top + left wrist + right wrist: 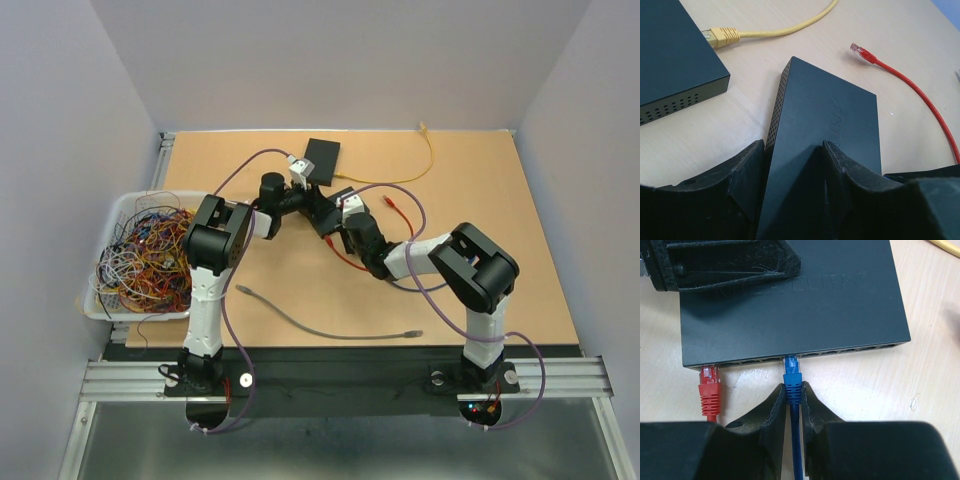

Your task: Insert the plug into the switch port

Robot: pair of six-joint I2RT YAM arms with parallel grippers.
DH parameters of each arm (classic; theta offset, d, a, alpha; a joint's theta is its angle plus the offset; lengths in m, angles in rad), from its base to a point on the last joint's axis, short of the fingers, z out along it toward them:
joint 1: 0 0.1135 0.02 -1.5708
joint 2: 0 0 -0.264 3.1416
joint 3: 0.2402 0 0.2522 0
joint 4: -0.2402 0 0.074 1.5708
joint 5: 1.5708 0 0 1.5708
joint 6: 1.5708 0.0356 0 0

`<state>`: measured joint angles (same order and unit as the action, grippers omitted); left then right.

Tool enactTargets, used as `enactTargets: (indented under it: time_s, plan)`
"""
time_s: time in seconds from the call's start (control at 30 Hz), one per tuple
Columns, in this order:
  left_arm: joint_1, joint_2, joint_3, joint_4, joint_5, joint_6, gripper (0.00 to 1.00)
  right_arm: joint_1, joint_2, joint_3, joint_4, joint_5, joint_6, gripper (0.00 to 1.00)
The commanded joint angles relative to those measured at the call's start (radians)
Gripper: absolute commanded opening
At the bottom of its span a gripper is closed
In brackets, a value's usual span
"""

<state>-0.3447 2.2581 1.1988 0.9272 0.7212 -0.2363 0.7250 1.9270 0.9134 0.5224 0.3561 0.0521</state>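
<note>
The black switch (pixel 790 305) lies on the wooden table, its row of ports facing my right gripper. My right gripper (pixel 793 387) is shut on the blue plug (pixel 792 376), whose clear tip sits in the mouth of a port left of centre. A red plug (pixel 709 385) is seated in the leftmost port. My left gripper (pixel 792 145) is shut on the switch (pixel 825 115), one finger against the vented side and one on the top. In the top view both grippers, left (pixel 318 205) and right (pixel 347 225), meet at the switch (pixel 328 212).
A second black box (pixel 670 55) with a yellow plug (pixel 722 36) at its edge lies behind. A loose red cable end (pixel 862 51) lies right of the switch. A grey cable (pixel 330 325) lies near the front. A white bin of cables (pixel 140 255) stands at left.
</note>
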Motion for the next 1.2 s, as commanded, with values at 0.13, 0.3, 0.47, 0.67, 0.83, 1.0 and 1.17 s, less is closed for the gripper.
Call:
enactTargets:
  time_s: [0.13, 0.3, 0.47, 0.67, 0.83, 1.0, 1.17]
  plan:
    - [-0.079, 0.014, -0.005, -0.11, 0.256, -0.035, 0.6, -0.021, -0.002, 0.039, 0.222, -0.071, 0.026, 0.0]
    - [-0.068, 0.014, -0.015, -0.079, 0.256, -0.063, 0.64, -0.019, -0.026, -0.016, 0.229, -0.094, 0.041, 0.0]
    - [-0.034, 0.011, -0.065, 0.066, 0.27, -0.165, 0.65, -0.016, -0.045, -0.059, 0.234, -0.1, 0.066, 0.0]
    - [-0.014, 0.003, -0.105, 0.173, 0.284, -0.221, 0.65, -0.003, -0.048, -0.079, 0.241, -0.101, 0.078, 0.01]
    - [-0.008, -0.028, -0.145, 0.209, 0.245, -0.224, 0.65, 0.007, -0.059, -0.088, 0.24, -0.068, 0.084, 0.03]
    - [0.01, -0.091, -0.234, 0.297, 0.189, -0.247, 0.65, 0.008, -0.135, -0.116, 0.209, -0.005, 0.106, 0.52]
    - [0.033, -0.12, -0.272, 0.32, 0.159, -0.284, 0.65, 0.007, -0.253, -0.154, 0.128, 0.006, 0.127, 0.61]
